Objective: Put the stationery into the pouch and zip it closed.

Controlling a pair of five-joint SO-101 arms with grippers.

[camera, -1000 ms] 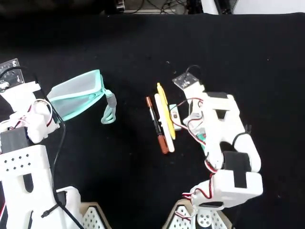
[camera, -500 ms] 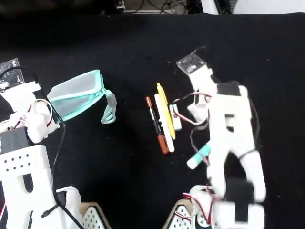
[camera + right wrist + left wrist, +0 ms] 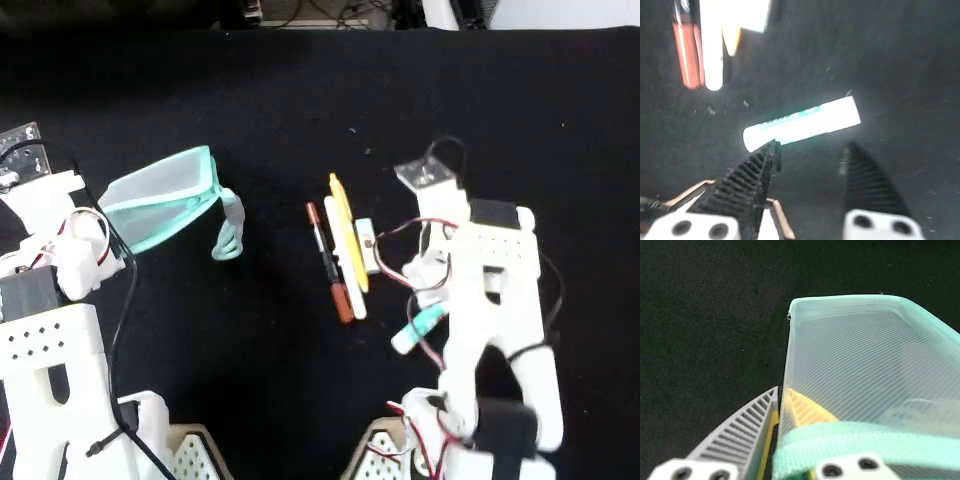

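Observation:
My left gripper (image 3: 780, 400) is shut on one end of the mesh pouch (image 3: 865, 370), which has teal trim. In the high view the pouch (image 3: 165, 198) is lifted at the table's left, its strap (image 3: 230, 228) hanging down. A brown pen (image 3: 328, 262), a white pen (image 3: 347, 268), a yellow pen (image 3: 345, 220) and a white eraser (image 3: 367, 245) lie together at mid-table. A teal-and-white tube (image 3: 800, 125) lies just beyond my right gripper (image 3: 810, 155), which is open and holds nothing. In the high view the tube (image 3: 418, 328) lies beside the right arm (image 3: 485, 270).
The table (image 3: 250, 100) is covered in black cloth. Both arm bases stand at its near edge. Cables and equipment run along the far edge.
The right arm has swung away from the pens, to the right and nearer the front edge, and the tube now lies uncovered in front of its gripper. The left arm and pouch have kept still.

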